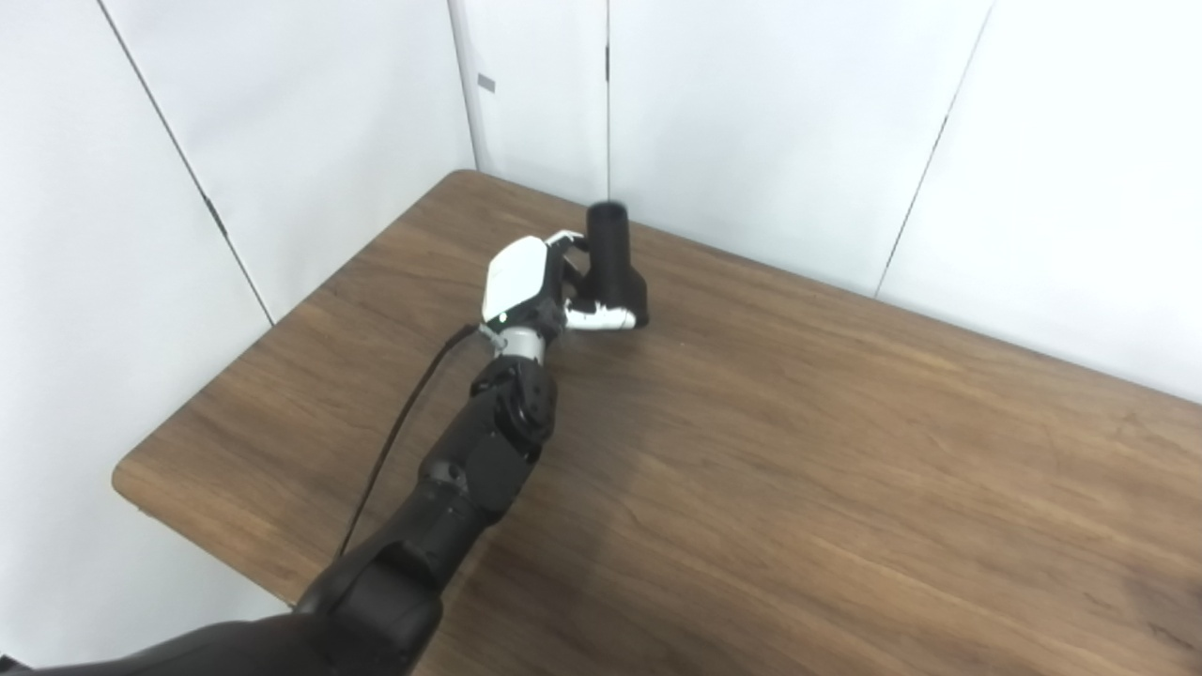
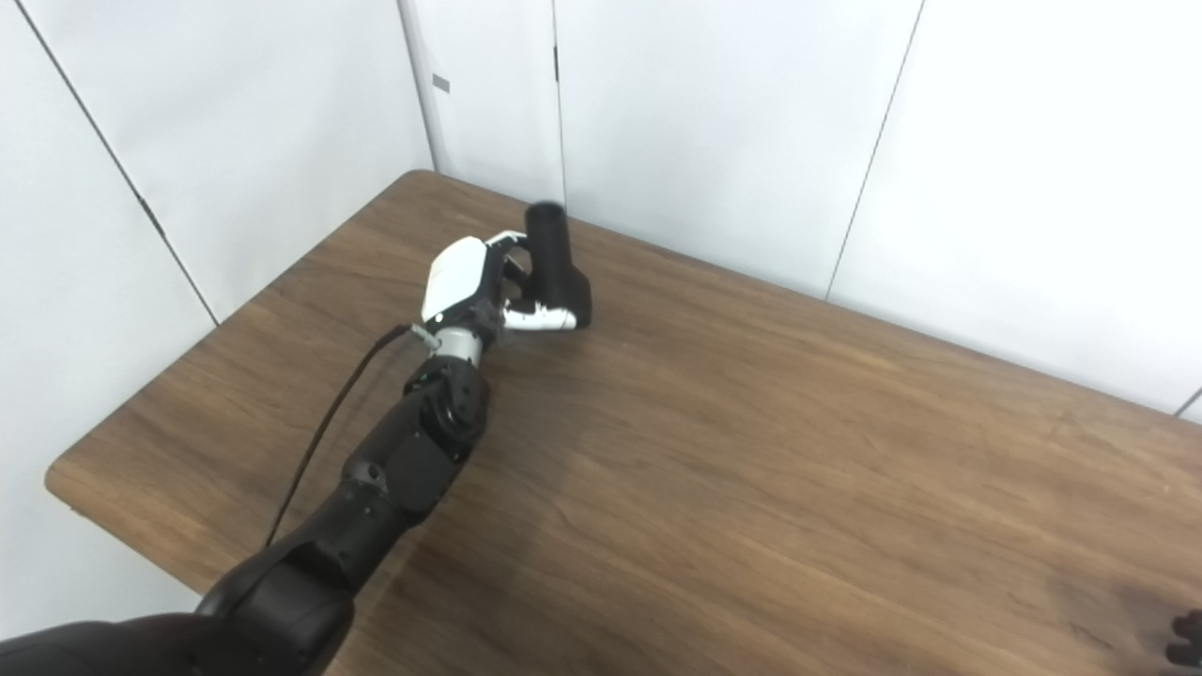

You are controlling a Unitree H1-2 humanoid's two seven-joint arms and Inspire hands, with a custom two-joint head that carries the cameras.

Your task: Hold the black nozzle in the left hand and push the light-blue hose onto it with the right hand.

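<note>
The black nozzle (image 1: pixel 615 268) stands upright near the table's far left corner, a round tube on a wider base. My left hand (image 1: pixel 526 286) is wrapped around it from the left: the white thumb (image 1: pixel 601 319) lies across the front of the base and the fingers (image 1: pixel 568 239) curl behind the tube. I cannot tell whether the base touches the table. A dark bit at the bottom right edge of the right eye view may be my right hand (image 2: pixel 1185 640), too little of it showing to read. No light-blue hose is in view.
The brown wooden table (image 1: pixel 798 451) runs to white wall panels (image 1: pixel 751 122) close behind the nozzle. Its left edge and rounded front-left corner (image 1: pixel 127 479) are near my left arm. A black cable (image 1: pixel 404 422) hangs along the forearm.
</note>
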